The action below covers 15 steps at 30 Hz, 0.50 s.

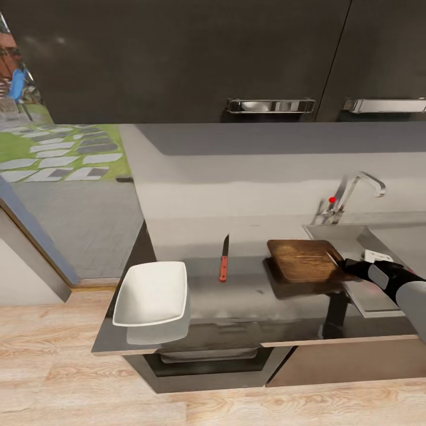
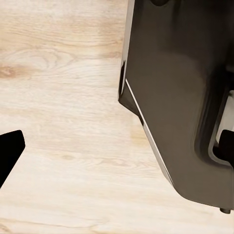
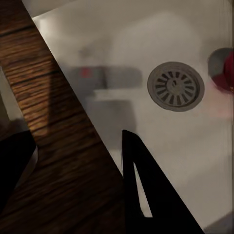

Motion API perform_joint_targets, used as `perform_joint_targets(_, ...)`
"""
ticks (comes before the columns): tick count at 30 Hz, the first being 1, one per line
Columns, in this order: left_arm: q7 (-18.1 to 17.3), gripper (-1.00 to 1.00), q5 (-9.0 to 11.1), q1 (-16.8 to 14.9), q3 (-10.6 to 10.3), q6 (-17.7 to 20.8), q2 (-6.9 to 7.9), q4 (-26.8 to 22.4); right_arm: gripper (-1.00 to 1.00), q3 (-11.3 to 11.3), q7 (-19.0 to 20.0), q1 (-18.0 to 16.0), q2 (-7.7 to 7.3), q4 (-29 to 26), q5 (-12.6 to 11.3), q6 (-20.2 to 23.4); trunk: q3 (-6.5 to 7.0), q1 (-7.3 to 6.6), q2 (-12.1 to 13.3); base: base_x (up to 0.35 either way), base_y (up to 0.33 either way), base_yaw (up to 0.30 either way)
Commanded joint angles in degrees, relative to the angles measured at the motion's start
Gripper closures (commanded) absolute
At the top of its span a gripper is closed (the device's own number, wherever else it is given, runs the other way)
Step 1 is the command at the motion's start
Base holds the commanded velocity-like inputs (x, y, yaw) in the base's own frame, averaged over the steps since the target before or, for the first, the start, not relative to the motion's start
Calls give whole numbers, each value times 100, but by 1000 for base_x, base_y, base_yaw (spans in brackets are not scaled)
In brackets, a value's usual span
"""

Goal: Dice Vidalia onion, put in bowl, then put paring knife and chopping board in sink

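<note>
Head view: The right hand (image 1: 346, 266) grips the near right edge of the chopping board (image 1: 303, 260), which appears lifted clear of the surface (image 1: 248, 307) and throws a shadow beneath, right beside the sink (image 1: 378, 299). The paring knife (image 1: 224, 258) lies flat on the surface between the board and the white bowl (image 1: 151, 293), apart from both. The board is judged rigid and fairly heavy for an edge grip; expect it to sag or pivot, so a firm pinch well onto the wood is advised.

Left wrist view: Both dark fingertips (image 2: 9, 151) of the left hand show, wide apart, over the wooden floor (image 2: 63, 97) and a dark robot body panel (image 2: 180, 97). That hand is released.

Right wrist view: The fingers (image 3: 141, 190) straddle the board's edge (image 3: 58, 146), clenched on it. Below lies the sink basin with its round drain (image 3: 175, 86). A pink-red shape (image 3: 225, 68) at the frame edge is probably the Vidalia onion, lying in the basin near the drain.
</note>
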Motion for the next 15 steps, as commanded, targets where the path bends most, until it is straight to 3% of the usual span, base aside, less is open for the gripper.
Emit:
perform_joint_targets(1,3,-100,49,3,-15,-6,1,-9,100,3,-5,-3,-2,-8,-40,30,-10,3,-11,0,0,0)
perform_joint_targets(5,2,-100,49,3,-14,-6,1,-9,100,3,-28,-3,-2,-11,-53,26,-10,3,-11,0,79,0)
perform_joint_targets(15,-6,-100,49,3,-13,-6,1,-9,100,4,-86,-3,-2,-25,-47,20,-10,3,-11,0,268,0)
